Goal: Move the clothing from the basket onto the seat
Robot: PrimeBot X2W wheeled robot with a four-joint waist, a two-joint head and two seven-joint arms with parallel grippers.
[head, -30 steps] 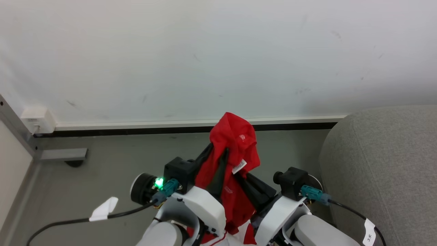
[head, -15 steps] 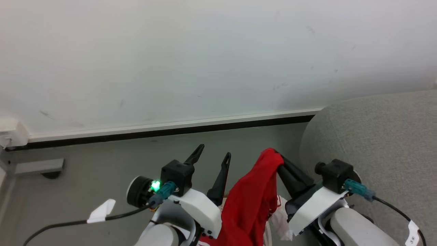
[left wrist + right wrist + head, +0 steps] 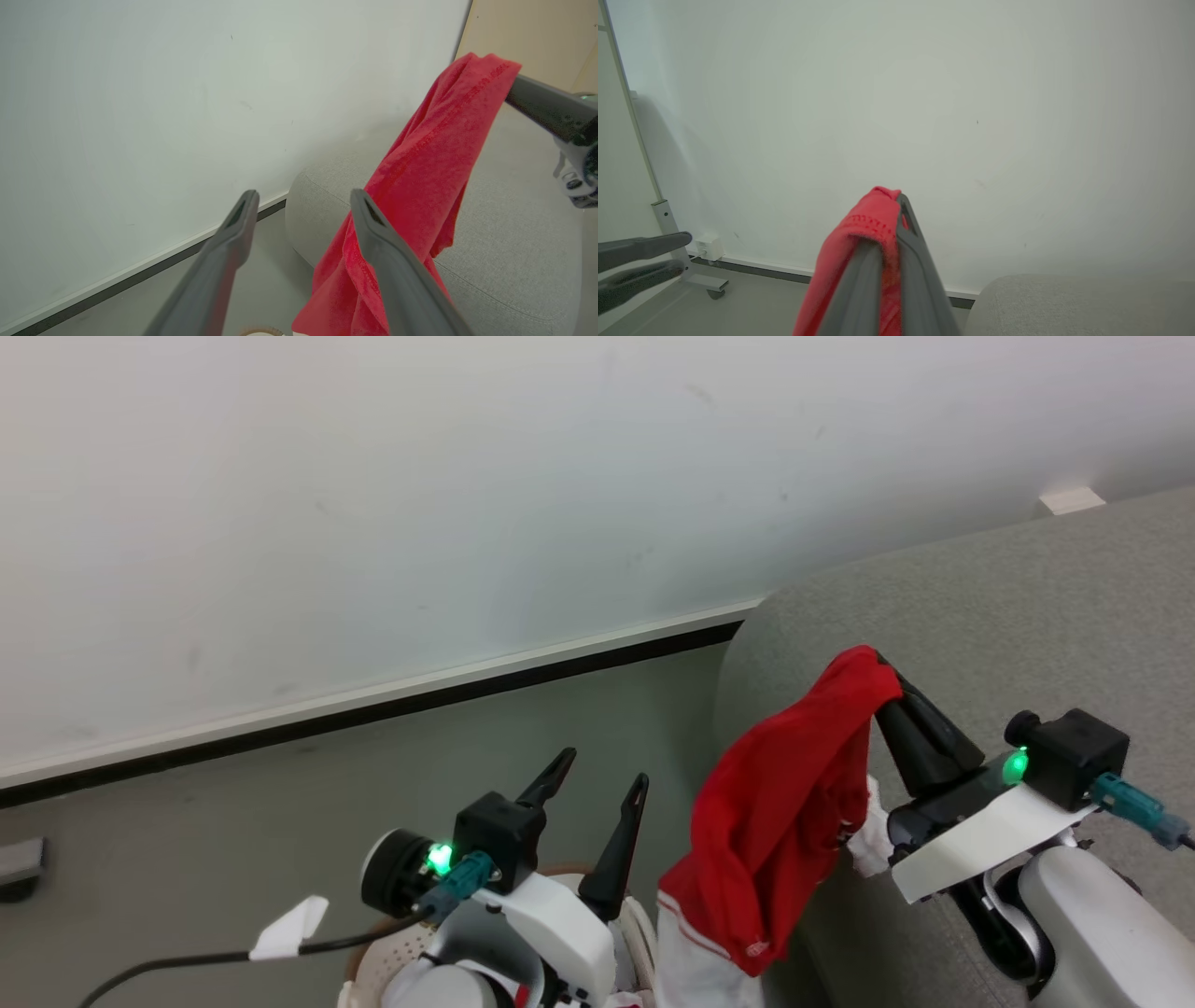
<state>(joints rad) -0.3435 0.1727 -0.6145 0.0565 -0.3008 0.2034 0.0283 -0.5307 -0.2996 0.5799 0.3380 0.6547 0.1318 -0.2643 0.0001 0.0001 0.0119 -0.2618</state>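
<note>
The right gripper (image 3: 887, 677) is closed tight on a bunched fold of the clothing (image 3: 784, 793). It holds the piece up at the rounded corner of the seat (image 3: 1008, 607). The red fabric is pinched at its very top and hangs in a long, slack drape down the side of the sofa. Its white, stripe-trimmed lower part trails off the bottom of the head view, just beside the basket (image 3: 378, 963). In the right wrist view the two fingers press together with the red hem squeezed between them.

The left gripper (image 3: 602, 770) hangs above the basket with its fingers spread wide and nothing between them.

This looks like light, limp knit. It has no stiffness, so it will fold and swing wherever the arm takes it. It is not fragile, and the weave should give the fingers some bite. I would judge the risk to be the low tail, which could drag on the sofa's edge or catch the basket rim. The best hold is a thick gathered fold like this one, not a single layer, which might slide free. Lifting it well over the cushion before letting go should land the whole piece on the seat.
</note>
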